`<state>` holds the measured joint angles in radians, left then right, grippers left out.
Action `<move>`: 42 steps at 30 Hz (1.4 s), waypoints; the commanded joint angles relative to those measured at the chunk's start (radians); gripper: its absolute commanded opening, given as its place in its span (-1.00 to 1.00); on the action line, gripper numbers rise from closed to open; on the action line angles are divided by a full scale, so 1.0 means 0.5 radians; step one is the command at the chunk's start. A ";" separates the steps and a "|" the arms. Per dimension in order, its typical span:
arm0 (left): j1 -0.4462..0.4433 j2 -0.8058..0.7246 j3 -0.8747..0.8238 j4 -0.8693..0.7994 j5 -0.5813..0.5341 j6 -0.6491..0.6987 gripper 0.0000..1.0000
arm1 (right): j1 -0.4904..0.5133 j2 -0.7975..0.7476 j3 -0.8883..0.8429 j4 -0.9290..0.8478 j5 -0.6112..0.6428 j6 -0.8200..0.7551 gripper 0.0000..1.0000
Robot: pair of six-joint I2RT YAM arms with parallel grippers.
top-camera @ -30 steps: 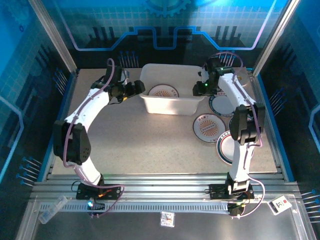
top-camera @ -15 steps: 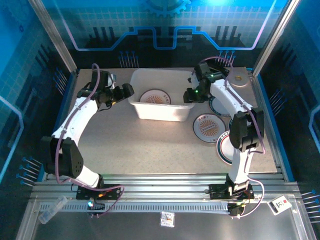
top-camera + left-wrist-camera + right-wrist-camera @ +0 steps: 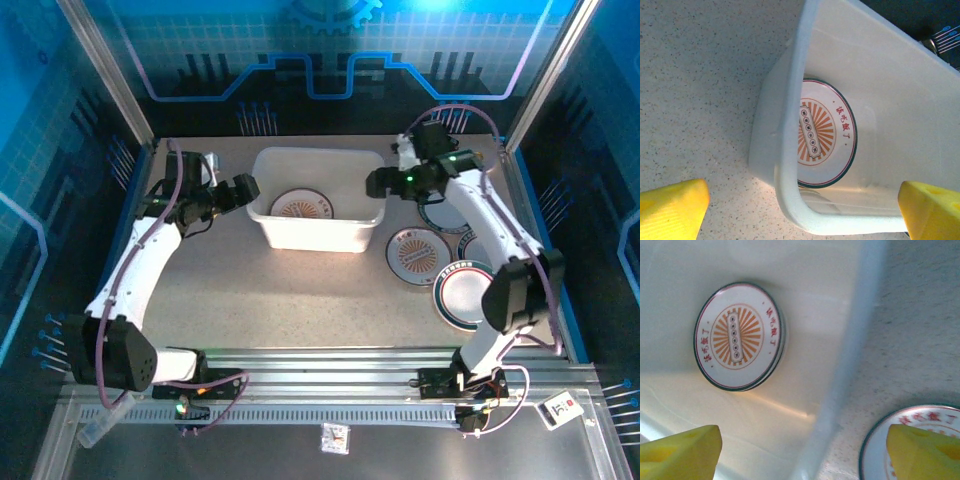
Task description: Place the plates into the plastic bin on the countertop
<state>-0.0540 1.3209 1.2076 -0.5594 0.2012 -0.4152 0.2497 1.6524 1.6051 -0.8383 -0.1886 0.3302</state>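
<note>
Red Chinese characters [image 3: 842, 120] on sunburst plate [image 3: 826, 134] inside plastic bin [image 3: 786, 165]

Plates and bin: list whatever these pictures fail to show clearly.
- Top external: the white right arm covers part of the round white patterned plates beside the white translucent plastic bin; count unclear.
- Right wrist: a green-rimmed plate outside the bin is cut off by the bottom edge.
- Left wrist: the bin's rim crosses the orange-sunburst plate.

place: robot test cell | cues: blue walls [image 3: 50, 200], metal frame [image 3: 330, 372]
</note>
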 commanded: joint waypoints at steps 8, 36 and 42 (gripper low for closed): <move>0.017 -0.056 -0.053 0.021 0.142 0.037 0.97 | -0.709 -0.719 -0.772 -0.220 -0.015 0.192 0.84; 0.022 0.044 -0.064 0.140 0.329 0.169 0.97 | -2.014 -0.677 -1.354 0.000 -0.216 -0.319 0.77; 0.022 0.103 -0.023 0.171 0.367 0.207 0.98 | -1.967 -0.464 -1.203 -0.130 -0.199 -0.371 0.71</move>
<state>-0.0513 1.3499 1.1564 -0.4950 0.3470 -0.3511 -0.7464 1.3926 0.9543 -0.8715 -0.2684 0.1825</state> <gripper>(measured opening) 0.987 0.848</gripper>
